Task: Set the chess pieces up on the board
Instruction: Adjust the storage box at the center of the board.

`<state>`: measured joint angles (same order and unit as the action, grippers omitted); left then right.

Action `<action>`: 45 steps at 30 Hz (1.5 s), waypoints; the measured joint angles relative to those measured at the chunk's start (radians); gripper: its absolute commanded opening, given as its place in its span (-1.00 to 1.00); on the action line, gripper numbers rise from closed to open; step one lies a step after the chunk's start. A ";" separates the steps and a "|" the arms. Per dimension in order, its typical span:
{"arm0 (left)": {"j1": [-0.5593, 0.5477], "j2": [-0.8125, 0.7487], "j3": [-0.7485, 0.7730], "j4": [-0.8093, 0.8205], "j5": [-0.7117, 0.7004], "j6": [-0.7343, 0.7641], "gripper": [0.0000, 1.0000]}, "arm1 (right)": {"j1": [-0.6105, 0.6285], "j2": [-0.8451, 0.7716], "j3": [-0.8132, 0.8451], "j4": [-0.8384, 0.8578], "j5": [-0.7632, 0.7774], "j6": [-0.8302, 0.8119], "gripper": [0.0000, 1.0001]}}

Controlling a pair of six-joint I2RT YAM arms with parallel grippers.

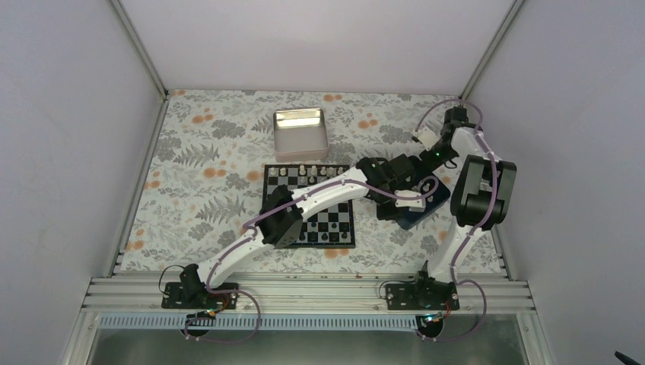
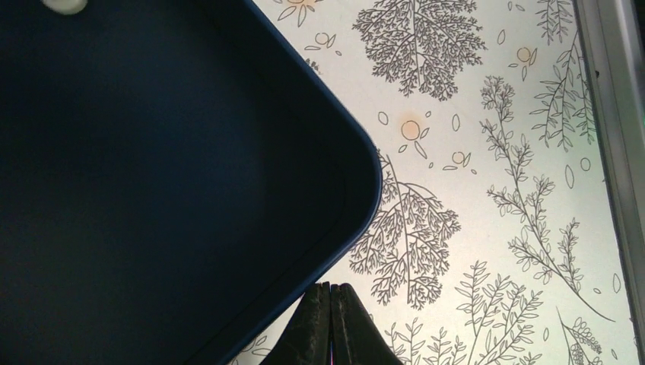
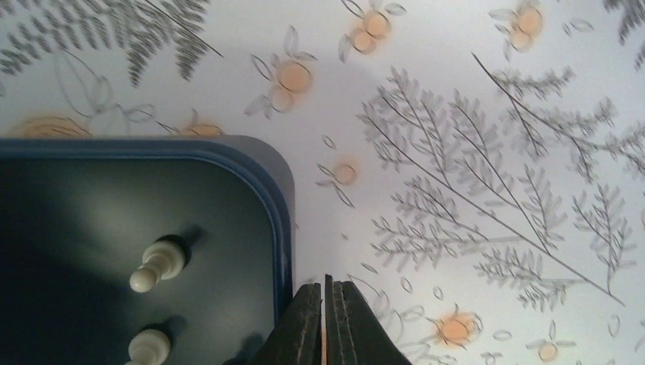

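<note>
Right wrist: two chess pieces point(image 3: 156, 266) in blue tray point(image 3: 283, 199) beside closed right claw point(image 3: 325, 325).

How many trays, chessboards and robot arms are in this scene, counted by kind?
Silver metal tray: 1
Dark blue tray: 1
Chessboard: 1
Robot arms: 2
Total: 5
</note>
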<state>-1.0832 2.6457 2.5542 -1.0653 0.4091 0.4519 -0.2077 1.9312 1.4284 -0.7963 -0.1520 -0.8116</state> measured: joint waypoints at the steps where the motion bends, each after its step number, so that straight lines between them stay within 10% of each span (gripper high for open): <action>1: -0.002 0.000 0.000 0.002 0.000 0.000 -0.95 | 0.013 0.002 0.003 -0.002 0.000 0.000 -0.87; 45: -0.074 -0.101 -0.156 -0.047 0.121 -0.011 -0.95 | 0.202 -0.109 0.013 -0.146 -0.156 0.000 -0.72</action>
<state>-1.1568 2.5446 2.3981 -1.1122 0.5301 0.4404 -0.0059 1.8225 1.4414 -0.9421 -0.3084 -0.8120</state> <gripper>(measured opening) 0.024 0.114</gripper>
